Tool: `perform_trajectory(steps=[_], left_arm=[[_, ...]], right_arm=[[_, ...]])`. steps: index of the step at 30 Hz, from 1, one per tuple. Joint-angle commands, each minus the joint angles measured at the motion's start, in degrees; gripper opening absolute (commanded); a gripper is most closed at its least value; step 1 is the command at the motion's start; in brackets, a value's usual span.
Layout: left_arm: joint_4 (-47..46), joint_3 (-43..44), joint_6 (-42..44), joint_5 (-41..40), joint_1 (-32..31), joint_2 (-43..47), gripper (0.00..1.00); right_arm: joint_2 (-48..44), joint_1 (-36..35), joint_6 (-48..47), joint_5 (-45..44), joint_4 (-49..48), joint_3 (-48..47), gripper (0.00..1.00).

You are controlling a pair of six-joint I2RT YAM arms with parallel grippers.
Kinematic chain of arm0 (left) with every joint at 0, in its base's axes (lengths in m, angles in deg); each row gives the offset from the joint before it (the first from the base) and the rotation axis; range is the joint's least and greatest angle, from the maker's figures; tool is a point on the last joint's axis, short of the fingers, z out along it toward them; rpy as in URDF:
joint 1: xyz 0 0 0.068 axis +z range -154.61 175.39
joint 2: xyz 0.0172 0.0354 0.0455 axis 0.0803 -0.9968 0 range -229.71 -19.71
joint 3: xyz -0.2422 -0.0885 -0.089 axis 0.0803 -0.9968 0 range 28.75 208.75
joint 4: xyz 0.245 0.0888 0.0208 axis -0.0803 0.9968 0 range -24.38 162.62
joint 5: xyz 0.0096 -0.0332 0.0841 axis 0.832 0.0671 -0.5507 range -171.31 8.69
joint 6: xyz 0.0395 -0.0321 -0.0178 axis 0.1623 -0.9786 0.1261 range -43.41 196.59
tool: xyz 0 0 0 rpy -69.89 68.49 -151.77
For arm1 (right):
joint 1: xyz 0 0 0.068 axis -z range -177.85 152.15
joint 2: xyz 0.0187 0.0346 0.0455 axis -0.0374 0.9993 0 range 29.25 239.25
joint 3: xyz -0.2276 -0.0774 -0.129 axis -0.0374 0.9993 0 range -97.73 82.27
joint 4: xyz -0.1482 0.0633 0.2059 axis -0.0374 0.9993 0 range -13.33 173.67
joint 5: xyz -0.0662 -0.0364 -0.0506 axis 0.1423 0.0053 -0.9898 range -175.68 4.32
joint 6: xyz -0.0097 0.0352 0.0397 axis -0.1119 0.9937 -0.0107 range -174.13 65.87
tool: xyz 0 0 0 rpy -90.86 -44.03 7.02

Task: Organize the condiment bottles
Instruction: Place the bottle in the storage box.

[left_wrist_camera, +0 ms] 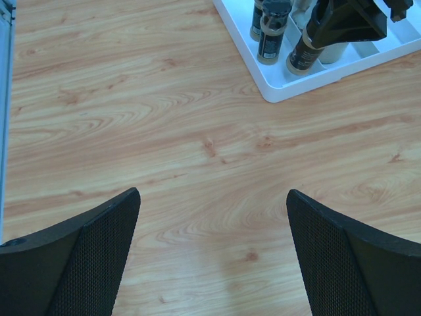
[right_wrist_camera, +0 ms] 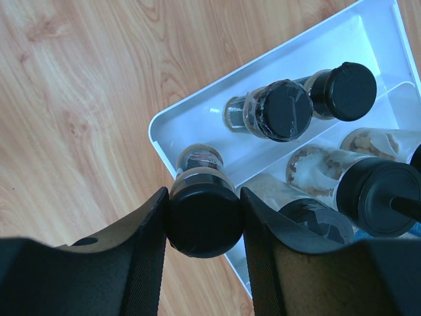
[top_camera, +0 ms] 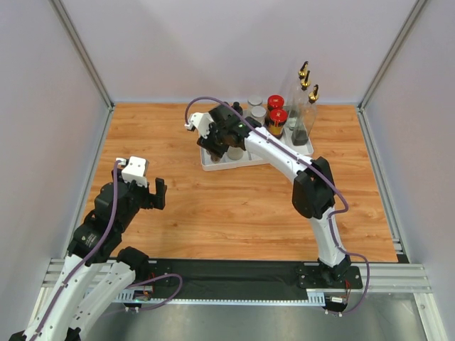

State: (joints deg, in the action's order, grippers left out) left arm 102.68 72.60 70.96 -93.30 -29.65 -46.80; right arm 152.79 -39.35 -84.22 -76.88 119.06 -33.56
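Jar (right_wrist_camera: 200, 224) in right end effector (right_wrist_camera: 202, 209) (tray (right_wrist_camera: 158, 135) corner)

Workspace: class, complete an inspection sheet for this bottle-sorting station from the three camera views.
Surface: wooden table, white tray towards the back.
Job's things: grouped at the tray: gold-spouted bottles, red-capped jars, grey-lidded jars, black-lidded jars.
Clutter: nothing seen.
Grippers: left gripper open over bare wood; right gripper shut on a black-lidded jar at the tray's corner.
Cables: purple cable along each arm.
Surroundings: grey walls, metal frame.
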Motion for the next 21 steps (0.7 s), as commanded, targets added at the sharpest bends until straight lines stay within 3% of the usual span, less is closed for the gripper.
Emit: perform_trajectory(steps=[1, 14, 18, 21], left_arm=[[-1.1, -0.1, -0.2, -0.5, 0.1, 0.4, 1.0], [-1.2, -0.1, -0.2, -0.6, 0.2, 0.2, 1.0], [-1.2, -0.1, -0.2, -0.6, 0.2, 0.2, 1.0], [-1.2, -0.1, -0.2, -0.6, 0.2, 0.2, 1.0]], right_arm=[[1.3, 0.3, 1.2, -1.2, -3.5, -3.6, 0.02], [5.6, 0.6, 2.2, 0.4, -3.6, -4.4, 0.08], [6.2, 0.6, 2.5, 0.2, -3.7, -4.3, 0.26], [6.6, 0.6, 2.8, 0.3, -3.9, -4.3, 0.3]])
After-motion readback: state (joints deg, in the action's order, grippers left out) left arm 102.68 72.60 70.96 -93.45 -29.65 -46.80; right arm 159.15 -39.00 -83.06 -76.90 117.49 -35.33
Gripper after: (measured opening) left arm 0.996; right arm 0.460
